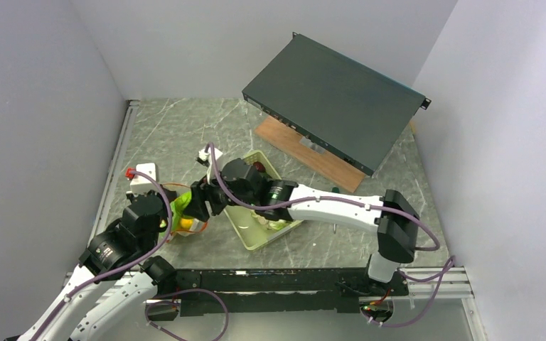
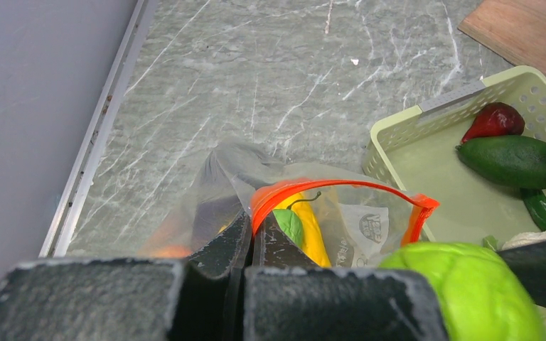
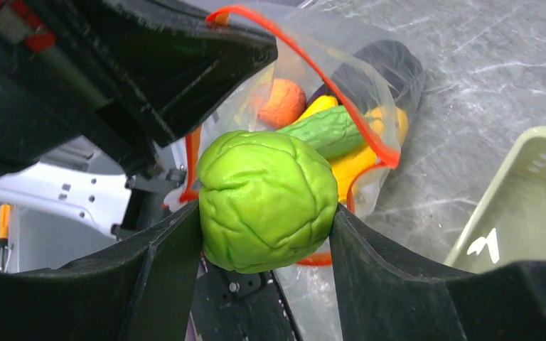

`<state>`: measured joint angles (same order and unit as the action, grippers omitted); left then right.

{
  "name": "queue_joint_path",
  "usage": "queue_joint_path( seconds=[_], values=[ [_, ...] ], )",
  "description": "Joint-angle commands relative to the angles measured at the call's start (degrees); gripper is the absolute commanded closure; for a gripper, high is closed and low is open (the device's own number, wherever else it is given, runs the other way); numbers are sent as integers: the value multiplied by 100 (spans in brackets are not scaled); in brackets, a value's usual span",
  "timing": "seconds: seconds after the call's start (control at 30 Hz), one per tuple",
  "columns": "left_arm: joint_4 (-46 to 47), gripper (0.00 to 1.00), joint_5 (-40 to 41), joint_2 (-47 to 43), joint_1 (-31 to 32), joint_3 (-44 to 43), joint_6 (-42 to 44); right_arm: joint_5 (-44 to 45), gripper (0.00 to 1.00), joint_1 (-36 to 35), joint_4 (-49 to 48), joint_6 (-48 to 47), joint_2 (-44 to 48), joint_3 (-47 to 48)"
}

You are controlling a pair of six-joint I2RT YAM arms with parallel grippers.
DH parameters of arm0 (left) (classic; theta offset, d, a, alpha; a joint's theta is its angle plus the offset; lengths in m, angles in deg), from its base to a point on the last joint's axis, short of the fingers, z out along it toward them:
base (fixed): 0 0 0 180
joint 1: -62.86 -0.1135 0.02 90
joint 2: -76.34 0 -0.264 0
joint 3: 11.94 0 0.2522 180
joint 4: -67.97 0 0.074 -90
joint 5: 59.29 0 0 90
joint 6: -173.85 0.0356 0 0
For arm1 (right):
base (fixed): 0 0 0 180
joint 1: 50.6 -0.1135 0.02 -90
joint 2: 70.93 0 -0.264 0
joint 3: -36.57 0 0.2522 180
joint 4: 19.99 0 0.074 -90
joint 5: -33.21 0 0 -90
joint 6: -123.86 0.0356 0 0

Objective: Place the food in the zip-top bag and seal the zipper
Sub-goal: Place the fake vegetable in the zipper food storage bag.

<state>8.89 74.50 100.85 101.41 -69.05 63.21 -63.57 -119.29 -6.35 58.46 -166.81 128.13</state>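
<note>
The clear zip-top bag [image 2: 220,185] stands open at the table's left [image 1: 187,226]. My left gripper [image 2: 251,226] is shut on its rim beside the red-orange zipper [image 2: 341,186]. The bag holds an orange peach [image 3: 282,101], green cucumber [image 3: 325,130], yellow pepper [image 3: 355,160] and purple eggplant [image 3: 387,64]. My right gripper [image 3: 264,213] is shut on a round, wrinkled bright green toy vegetable [image 3: 266,195], held just above the bag's mouth [image 1: 182,206]. The zipper [image 3: 327,78] is open in a loop.
A pale green slatted basket [image 2: 426,149] stands right of the bag with a dark red piece [image 2: 496,119], a dark green fruit [image 2: 515,160] and a white cauliflower [image 2: 540,236]. A black flat box [image 1: 334,99] leans on a wooden board [image 1: 313,153] at the back. A white box [image 1: 142,175] near the left wall is part of my left arm.
</note>
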Motion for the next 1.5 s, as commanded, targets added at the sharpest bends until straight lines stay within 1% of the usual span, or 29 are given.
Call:
queue_joint_path(
  seconds=[0.0,0.17,0.3,0.47,0.57,0.67,0.8,0.9,1.0,1.13,1.47],
  values=[
    [170,100,8,-80,-12,-32,16,-41,94,-42,-437,246,-335,572],
    [185,100,-20,-97,-12,-33,34,202,82,-48,-529,300,-650,739],
    [165,100,-15,-145,-8,-42,17,367,77,-53,-474,337,-915,958],
    [152,100,11,-274,-10,-33,-8,443,63,-51,-454,517,-1216,1238],
    [137,100,23,-306,-8,-33,-27,491,53,-54,-445,586,-1352,1372],
    [136,100,16,-312,-7,-32,-28,500,46,-57,-414,643,-1506,1544],
    [126,100,5,-282,-10,-40,-27,582,30,-58,-348,727,-1657,1671],
    [123,100,7,-285,-6,-41,-36,673,22,-62,-244,739,-1738,1739],
    [153,100,-1,-306,-5,-22,-19,670,18,-56,-196,727,-1774,1785],
    [110,100,37,-296,-8,-41,-55,677,17,-57,-76,687,-1730,1814],
    [111,100,55,-242,-9,-39,-60,1068,19,-58,-21,562,-868,974]
  ],
)
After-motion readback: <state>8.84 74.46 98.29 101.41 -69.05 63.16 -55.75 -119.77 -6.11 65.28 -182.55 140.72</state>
